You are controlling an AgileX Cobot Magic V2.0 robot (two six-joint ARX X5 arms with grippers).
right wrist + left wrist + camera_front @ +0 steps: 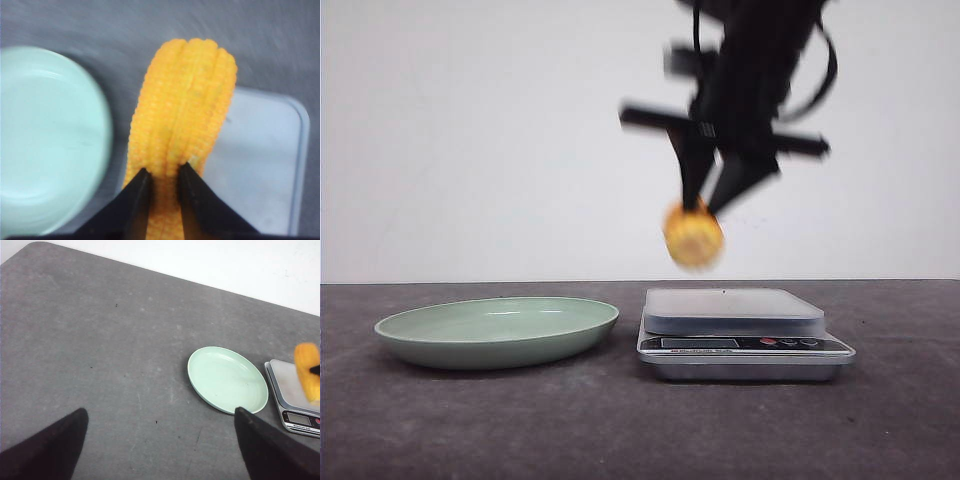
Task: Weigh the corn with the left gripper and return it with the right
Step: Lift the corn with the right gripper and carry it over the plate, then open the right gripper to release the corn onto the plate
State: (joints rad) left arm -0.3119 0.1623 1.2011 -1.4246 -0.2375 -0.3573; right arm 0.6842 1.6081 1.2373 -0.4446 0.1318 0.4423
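My right claw (708, 205) is clamped on the corn (694, 236), fingers (135, 200) pinching the cob around its middle. The corn hangs in the air above the scale (734, 312), over its plate-side edge, not touching the platform. Front view is motion-blurred, so the exact tilt is hard to tell. In the right wrist view the cob's long axis runs across between my fingertips, out past them on both sides, with both ends free. Below it sit the scale platform on one side and the green plate (440, 340) on the other; the cob straddles the gap between them.

My left claw (160, 440) is wide apart, holding nothing, hovering well back over the bare counter (620, 430), far from the plate and the scale.

Judgement: this looks like the return leg, corn off the scale and headed for the plate. The plate lies to the robot's left of the corn, just beside the scale, so the coming move is a short sideways carry, then a lowering. The right arm is the nearer one and already has the cob. Risk: it may swing or slip.
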